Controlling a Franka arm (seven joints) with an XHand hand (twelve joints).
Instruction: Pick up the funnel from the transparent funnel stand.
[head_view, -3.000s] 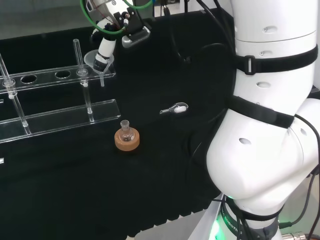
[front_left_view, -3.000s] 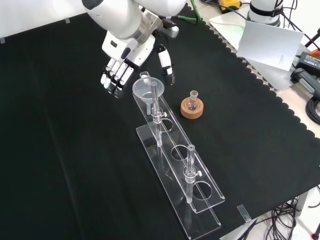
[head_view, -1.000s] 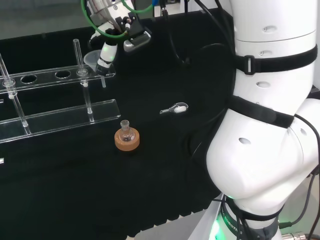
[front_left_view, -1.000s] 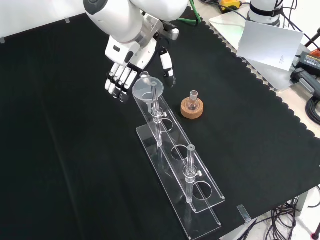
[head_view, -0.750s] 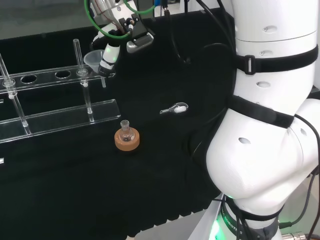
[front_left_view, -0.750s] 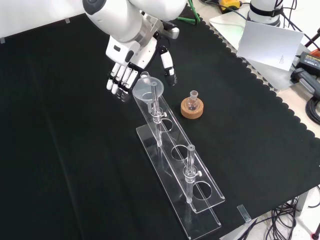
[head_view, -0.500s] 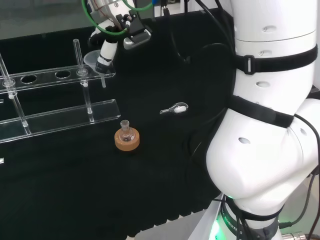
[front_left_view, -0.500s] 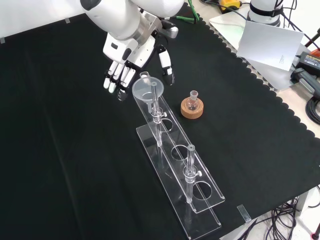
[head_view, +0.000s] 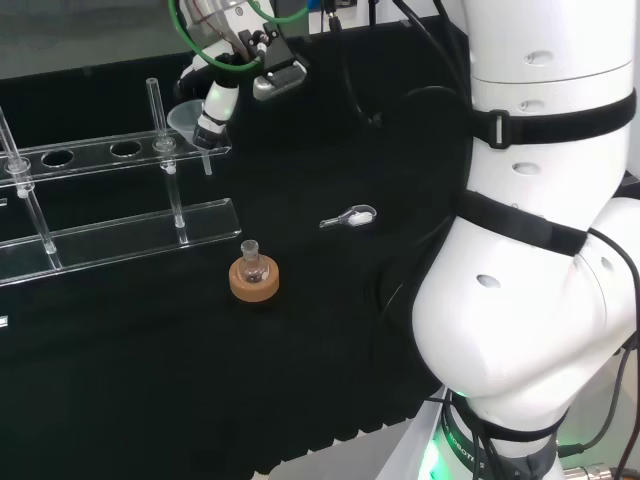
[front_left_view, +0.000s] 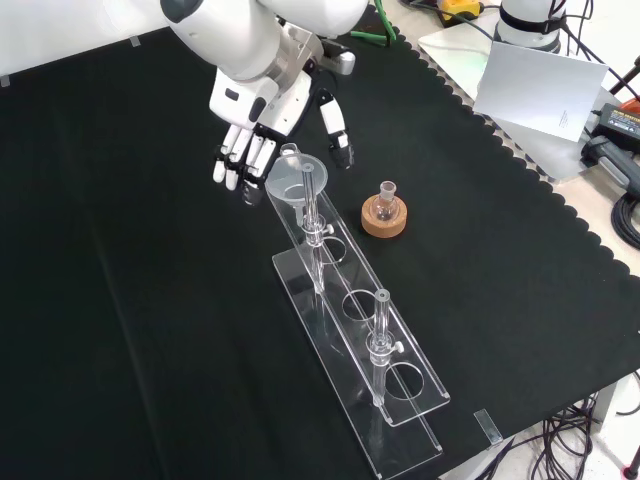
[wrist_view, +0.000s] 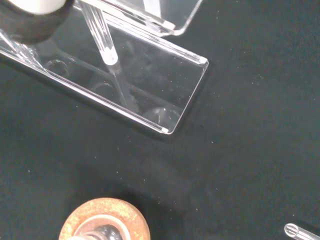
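- From my seat, front view, leftmost is the hand (front_left_view: 252, 112), reaching in from the top with its fingers (front_left_view: 240, 160) hanging down fairly straight and spread on the left side of the funnel (front_left_view: 294, 178). Thumb (front_left_view: 336, 135) sticks out apart on the other side. It's open around the funnel, nothing in its grasp, and I can't tell if any finger touches the rim.
- The funnel sits in the top end hole of the transparent funnel stand (front_left_view: 400, 408), bowl up, stem hanging through. In the wrist view I can see the lower end of a post at the stand's clear base plate.
- The stand runs diagonally down to the right across the bench (front_left_view: 120, 330), with two upright posts and more round holes along its upper shelf.
- Just right of the stand's upper part is a small flask on a cork ring (front_left_view: 384, 220), well apart from the hand.
- In the head view, a small clear scoop (head_view: 350, 215) lies on the cloth to the right of the cork ring.
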